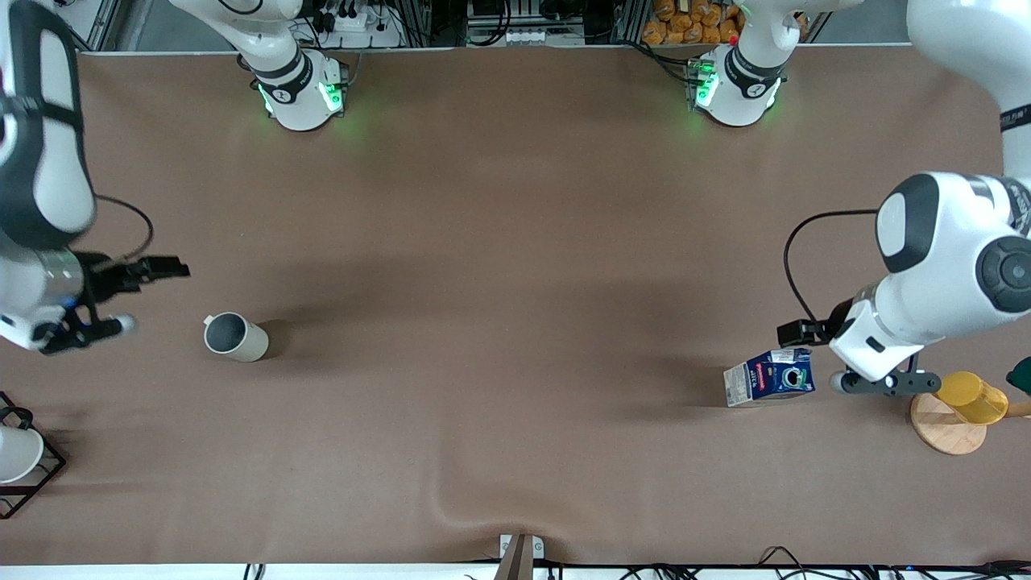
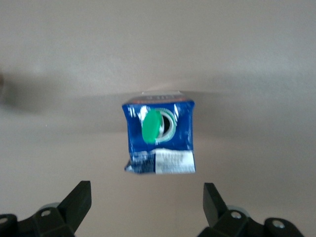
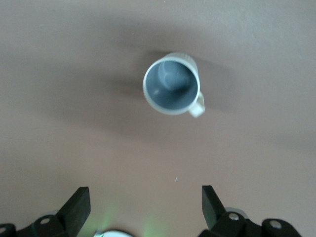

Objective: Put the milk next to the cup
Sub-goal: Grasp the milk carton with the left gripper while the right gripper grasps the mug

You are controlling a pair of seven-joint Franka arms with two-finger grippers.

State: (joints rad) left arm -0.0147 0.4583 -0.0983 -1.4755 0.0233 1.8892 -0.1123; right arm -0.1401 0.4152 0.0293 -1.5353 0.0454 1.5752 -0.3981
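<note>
The milk (image 1: 769,379), a blue carton with white sides and a green-and-white round mark, sits on the brown table toward the left arm's end. My left gripper (image 1: 842,366) hovers beside it, open and holding nothing. In the left wrist view the milk (image 2: 159,138) lies ahead of the gripper (image 2: 147,190), apart from both fingers. The cup (image 1: 233,337), a pale mug with a grey inside, stands toward the right arm's end. My right gripper (image 1: 113,302) hangs open near it. In the right wrist view the cup (image 3: 172,84) shows from above, with its handle, ahead of the empty gripper (image 3: 145,195).
A yellow cup (image 1: 970,397) hangs on a wooden mug stand with a round base just past the left gripper, at the table's end. A white cup (image 1: 16,455) stands in a black wire rack (image 1: 48,467) at the right arm's end. The cloth has a wrinkle (image 1: 483,515) near the front edge.
</note>
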